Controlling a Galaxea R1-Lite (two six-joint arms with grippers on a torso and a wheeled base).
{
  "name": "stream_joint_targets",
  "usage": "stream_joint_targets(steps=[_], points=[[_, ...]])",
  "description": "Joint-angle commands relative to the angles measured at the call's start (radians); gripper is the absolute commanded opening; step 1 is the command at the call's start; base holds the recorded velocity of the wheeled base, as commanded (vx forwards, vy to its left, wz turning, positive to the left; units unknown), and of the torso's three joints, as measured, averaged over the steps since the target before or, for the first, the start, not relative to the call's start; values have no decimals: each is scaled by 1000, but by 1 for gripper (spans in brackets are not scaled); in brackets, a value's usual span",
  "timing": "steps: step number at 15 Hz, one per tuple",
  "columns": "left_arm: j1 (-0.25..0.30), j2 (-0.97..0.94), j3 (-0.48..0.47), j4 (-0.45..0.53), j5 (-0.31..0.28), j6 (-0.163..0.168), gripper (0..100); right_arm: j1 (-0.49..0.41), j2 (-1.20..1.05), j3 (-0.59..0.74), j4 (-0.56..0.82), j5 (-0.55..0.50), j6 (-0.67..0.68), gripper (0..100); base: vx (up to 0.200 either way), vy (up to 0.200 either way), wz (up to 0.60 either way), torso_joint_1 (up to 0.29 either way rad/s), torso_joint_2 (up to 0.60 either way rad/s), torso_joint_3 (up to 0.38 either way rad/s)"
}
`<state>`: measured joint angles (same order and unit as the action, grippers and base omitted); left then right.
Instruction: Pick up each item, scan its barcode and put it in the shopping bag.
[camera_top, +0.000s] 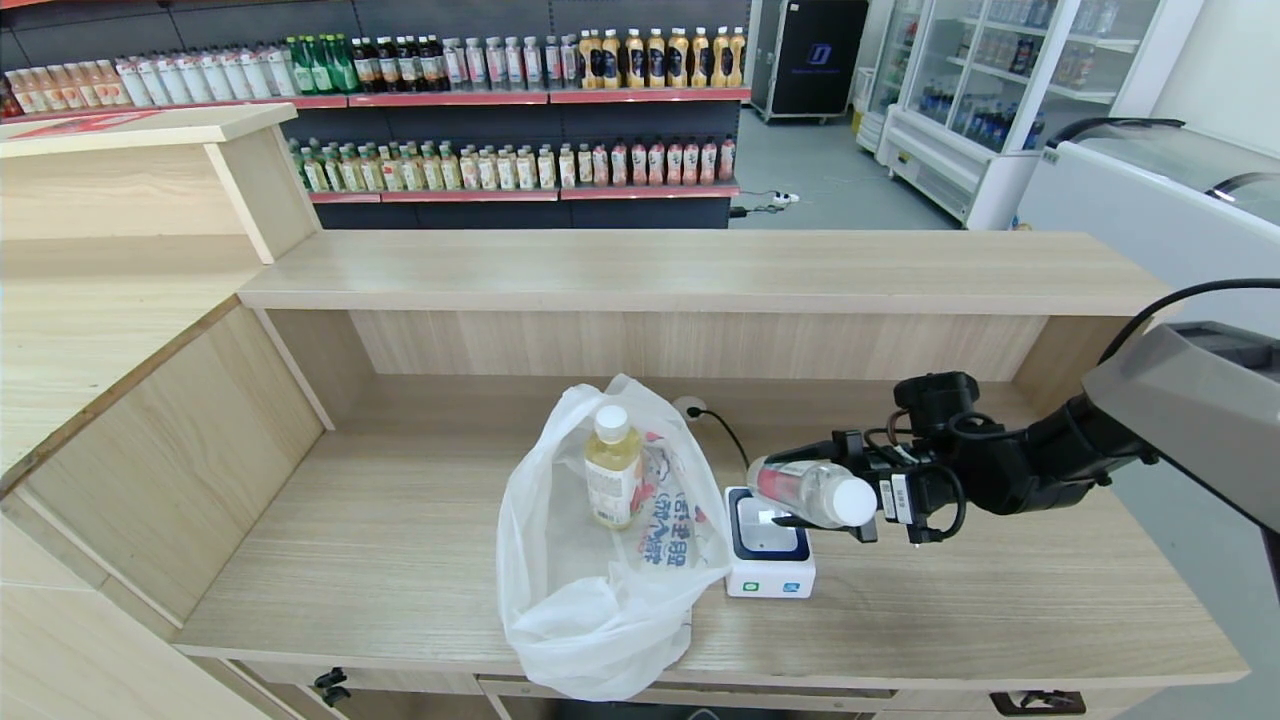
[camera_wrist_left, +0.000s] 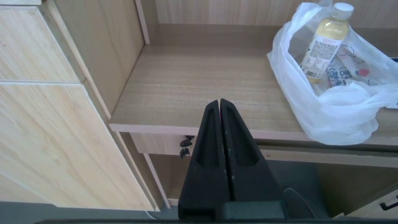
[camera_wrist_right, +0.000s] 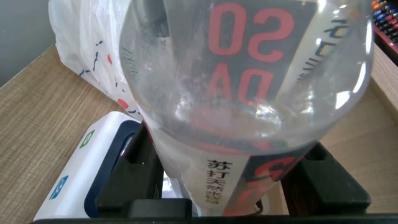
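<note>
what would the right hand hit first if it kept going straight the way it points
Probably the shopping bag. The right hand, holding a clear bottle above the scanner, points at the bag's side. Its height is hard to judge, so it may only brush the plastic.

Two bottles (camera_top: 613, 468) (camera_top: 812, 492), one bag (camera_top: 560, 620) (white), one scanner (camera_top: 770, 580)

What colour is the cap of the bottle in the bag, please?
White cap, clearest in the head view.

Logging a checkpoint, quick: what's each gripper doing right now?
Left gripper: closed, holding nothing.
Right gripper: closed on the clear bottle, held over the scanner.
</note>
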<state>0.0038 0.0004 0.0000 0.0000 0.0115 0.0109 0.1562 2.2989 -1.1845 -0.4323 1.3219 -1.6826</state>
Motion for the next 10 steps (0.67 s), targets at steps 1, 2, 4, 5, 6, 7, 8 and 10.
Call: stream_joint_targets(steps=[1, 2, 4, 5, 6, 7, 8, 10], points=[[1, 0, 0, 0, 1, 0, 0, -1, -3, 5, 0, 0, 0, 0, 0, 0, 0, 0, 0, 0], [1, 0, 0, 0, 1, 0, 0, -1, -1, 0, 0, 0, 0, 0, 0, 0, 0, 0, 0, 0], [1, 0, 0, 0, 1, 0, 0, -1, -4, 3, 0, 0, 0, 0, 0, 0, 0, 0, 0, 0], [1, 0, 0, 0, 1, 0, 0, -1, -9, 9, 0, 0, 0, 0, 0, 0, 0, 0, 0, 0], [1, 0, 0, 0, 1, 0, 0, -7, -18, 25, 0, 2, 0, 0, 0, 0, 0, 0, 0, 0], [1, 0, 0, 0, 1, 0, 0, -7, -21, 31, 0, 2, -3, 0, 0, 0, 0, 0, 0, 0], [1, 0, 0, 0, 1, 0, 0, -7, -26, 32, 0, 2, -8, 0, 0, 0, 0, 0, 0, 0], [1, 0, 0, 0, 1, 0, 0, -7, -42, 51, 1, 2, -8, 0, 0, 0, 0, 0, 0, 0]])
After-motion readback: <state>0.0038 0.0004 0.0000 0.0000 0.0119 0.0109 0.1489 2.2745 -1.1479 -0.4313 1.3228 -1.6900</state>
